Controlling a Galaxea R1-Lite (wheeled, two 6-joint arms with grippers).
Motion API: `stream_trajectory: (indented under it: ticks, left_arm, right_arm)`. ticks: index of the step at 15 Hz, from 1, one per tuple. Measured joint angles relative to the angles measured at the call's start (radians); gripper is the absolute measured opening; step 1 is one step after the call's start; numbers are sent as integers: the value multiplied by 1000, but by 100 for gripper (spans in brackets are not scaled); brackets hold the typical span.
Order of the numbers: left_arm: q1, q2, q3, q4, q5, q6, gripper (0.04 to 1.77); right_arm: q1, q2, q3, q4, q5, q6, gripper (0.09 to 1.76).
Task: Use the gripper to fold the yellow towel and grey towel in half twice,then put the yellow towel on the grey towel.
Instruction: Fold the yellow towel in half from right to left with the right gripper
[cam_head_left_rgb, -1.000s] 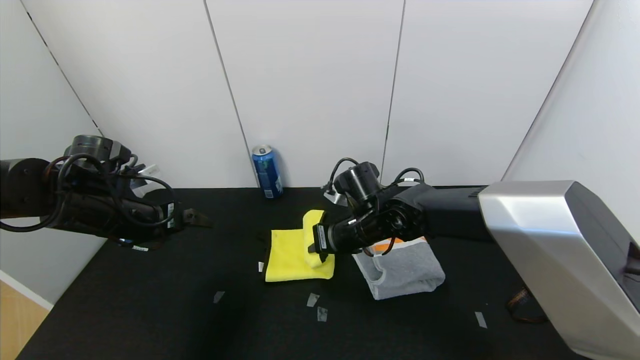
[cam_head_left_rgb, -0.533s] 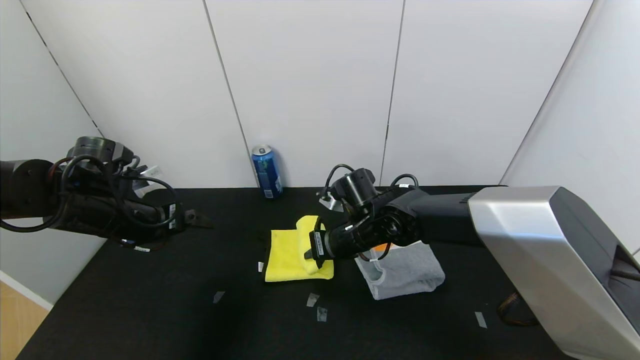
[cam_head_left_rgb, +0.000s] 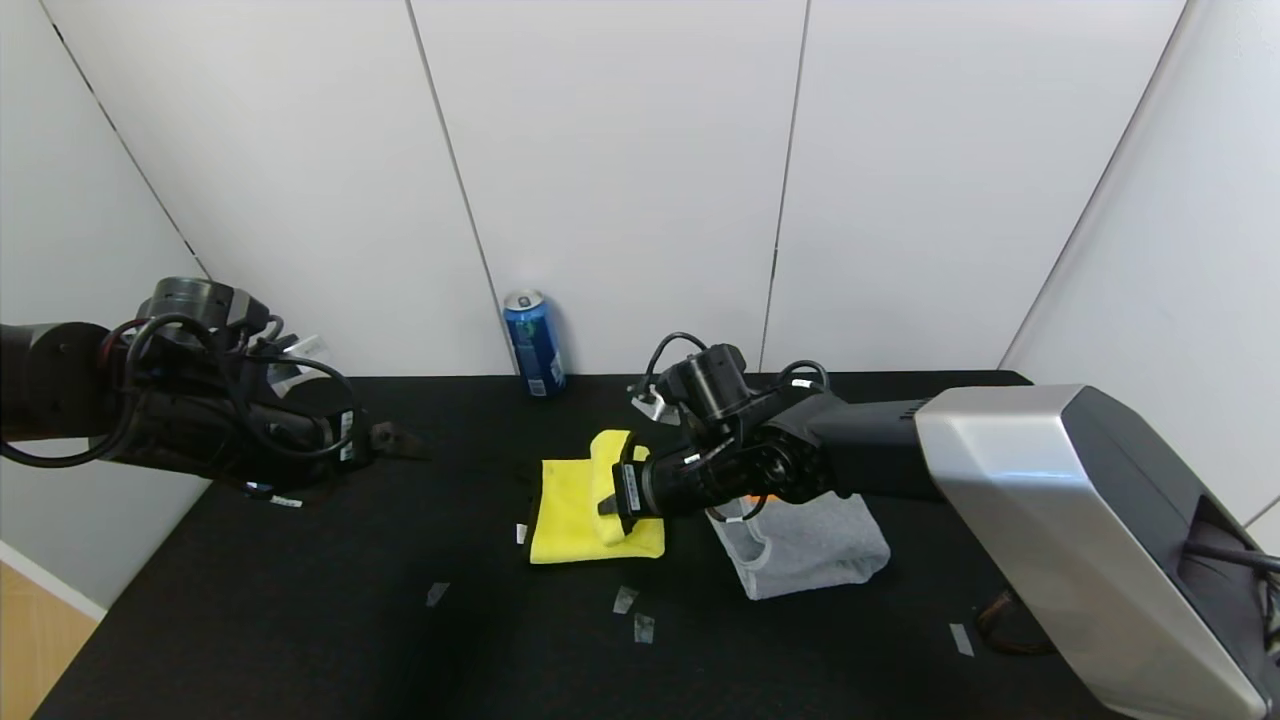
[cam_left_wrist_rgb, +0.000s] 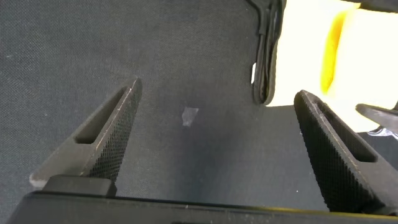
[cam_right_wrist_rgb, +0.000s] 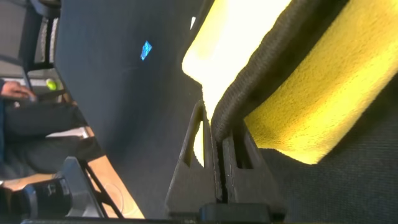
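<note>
- Since a second ago my right gripper (cam_head_left_rgb: 612, 503) has carried the lifted flap leftwards across the yellow towel (cam_head_left_rgb: 570, 515); the raised fold still stands over the towel's right half.
- Its jaws are pinched fully together on the towel's black-trimmed edge; the right wrist view shows the trim clamped between the fingertips (cam_right_wrist_rgb: 219, 163).
- What the coming move turns on, I judge: the free left edge lies further to my left of the gripper, so the flap must go on that way before I let go.
- The yellow towel lies mid-table, the folded grey towel (cam_head_left_rgb: 805, 545) just to its right, closest to the right arm.
- My left gripper (cam_head_left_rgb: 400, 441) hangs parked at the table's left, jaws spread wide, holding nothing.
- A blue can (cam_head_left_rgb: 533, 343) stands upright by the back wall; I cannot see inside it.
</note>
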Motion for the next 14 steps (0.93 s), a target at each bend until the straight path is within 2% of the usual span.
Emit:
stream_trajectory:
  ticks: [1, 2, 4, 7, 10, 14]
  left_arm:
    - [1, 1, 0, 0, 0, 0, 172]
    - [1, 2, 0, 0, 0, 0, 172]
    - [1, 3, 0, 0, 0, 0, 172]
    - [2, 3, 1, 0, 0, 0, 172]
    - [2, 3, 1, 0, 0, 0, 172]
    - [2, 3, 1, 1, 1, 0, 172]
  right_arm:
    - [0, 3, 0, -1, 8, 0, 15]
    - [0, 5, 0, -3, 9, 0, 24]
    - [0, 7, 0, -11, 10, 0, 58]
    - [-3, 6, 0, -15, 10, 0, 94]
    - [-3, -5, 0, -15, 10, 0, 119]
    - [8, -34, 0, -15, 10, 0, 140]
